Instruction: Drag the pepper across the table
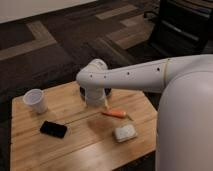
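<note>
The pepper (114, 113) is small, slim and orange-red. It lies on the light wooden table (75, 147), right of centre, pointing left. My white arm reaches in from the right. The gripper (95, 99) hangs below the wrist, well above the table's far middle, up and left of the pepper's tip and apart from it. A pale yellowish finger (106, 102) shows at its right side.
A white cup (35, 100) stands at the table's left. A black phone (53, 129) lies front left. A white rectangular pad (125, 133) lies in front of the pepper. A dark round object (107, 92) sits behind the gripper. A black chair (182, 27) stands far right.
</note>
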`<act>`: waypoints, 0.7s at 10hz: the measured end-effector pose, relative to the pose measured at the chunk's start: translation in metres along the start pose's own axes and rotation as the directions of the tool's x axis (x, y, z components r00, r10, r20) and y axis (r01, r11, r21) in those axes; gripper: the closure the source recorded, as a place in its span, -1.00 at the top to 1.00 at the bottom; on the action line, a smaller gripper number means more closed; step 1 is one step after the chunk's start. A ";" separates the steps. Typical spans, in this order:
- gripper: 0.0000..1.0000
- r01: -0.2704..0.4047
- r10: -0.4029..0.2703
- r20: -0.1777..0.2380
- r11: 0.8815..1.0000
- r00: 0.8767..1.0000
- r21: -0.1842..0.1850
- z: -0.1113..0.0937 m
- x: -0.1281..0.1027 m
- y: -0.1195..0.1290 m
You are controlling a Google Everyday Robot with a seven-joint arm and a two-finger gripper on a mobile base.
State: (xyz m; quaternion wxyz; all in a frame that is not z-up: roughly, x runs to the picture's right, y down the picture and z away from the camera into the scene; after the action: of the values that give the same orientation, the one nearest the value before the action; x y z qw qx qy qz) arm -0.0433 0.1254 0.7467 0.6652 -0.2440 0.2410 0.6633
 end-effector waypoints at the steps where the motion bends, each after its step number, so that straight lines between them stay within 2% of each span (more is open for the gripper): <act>1: 0.30 -0.004 0.004 -0.001 1.000 1.000 -0.006 0.006 -0.002 -0.003; 7: 0.30 -0.012 0.013 -0.017 1.000 1.000 0.017 0.031 -0.013 -0.015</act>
State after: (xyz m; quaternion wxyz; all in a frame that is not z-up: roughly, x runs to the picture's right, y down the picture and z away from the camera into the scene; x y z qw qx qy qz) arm -0.0281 0.1358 0.7787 0.6609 -0.2428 0.2538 0.6632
